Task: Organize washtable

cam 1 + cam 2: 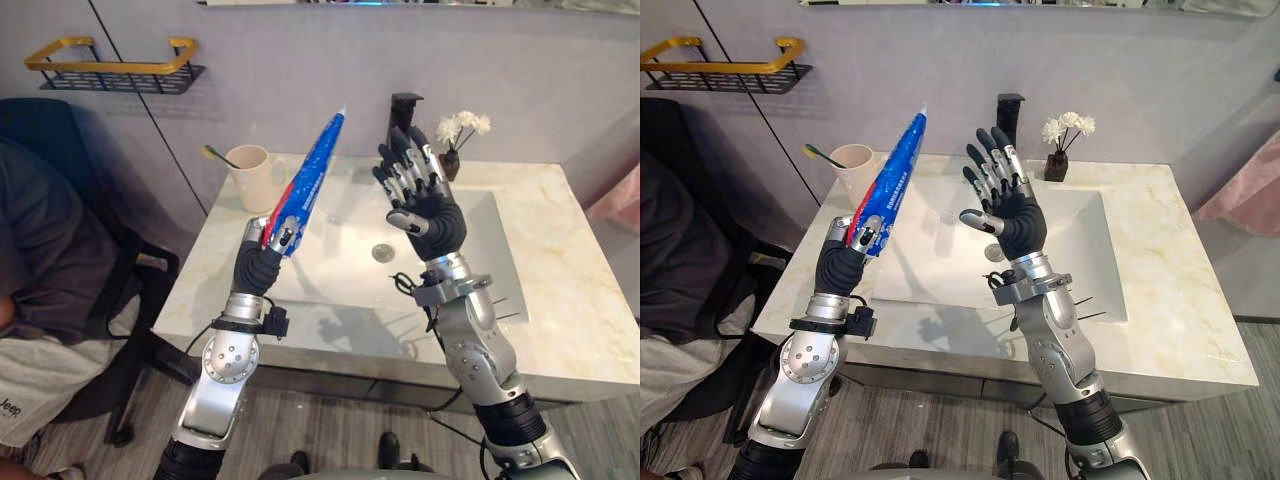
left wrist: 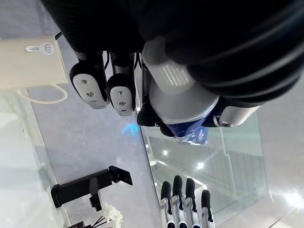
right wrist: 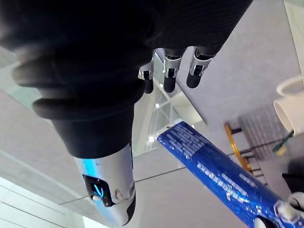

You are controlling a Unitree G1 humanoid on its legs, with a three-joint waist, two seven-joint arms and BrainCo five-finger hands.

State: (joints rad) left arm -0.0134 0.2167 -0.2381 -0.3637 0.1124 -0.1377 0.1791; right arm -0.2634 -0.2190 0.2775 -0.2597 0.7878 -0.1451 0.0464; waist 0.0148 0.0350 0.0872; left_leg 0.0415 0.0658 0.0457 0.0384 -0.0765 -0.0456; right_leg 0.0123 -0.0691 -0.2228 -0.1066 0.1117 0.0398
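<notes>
A blue and red toothpaste tube (image 1: 308, 180) stands raised above the left side of the washtable, its crimped end up. My left hand (image 1: 262, 262) is shut on its lower cap end (image 2: 178, 97). My right hand (image 1: 425, 205) is held up over the white sink basin (image 1: 340, 270), fingers straight and spread, a short way right of the tube and apart from it. In the right wrist view the tube (image 3: 223, 173) passes beyond my straight fingers (image 3: 167, 78). A cream mug (image 1: 255, 175) with a green toothbrush (image 1: 218, 155) in it stands at the counter's back left.
A black tap (image 1: 403, 110) rises behind the basin, with a small dark vase of white flowers (image 1: 458, 140) to its right. A yellow-railed black shelf (image 1: 115, 65) hangs on the wall at left. A person sits in a dark chair (image 1: 60, 260) left of the marble counter (image 1: 570, 300).
</notes>
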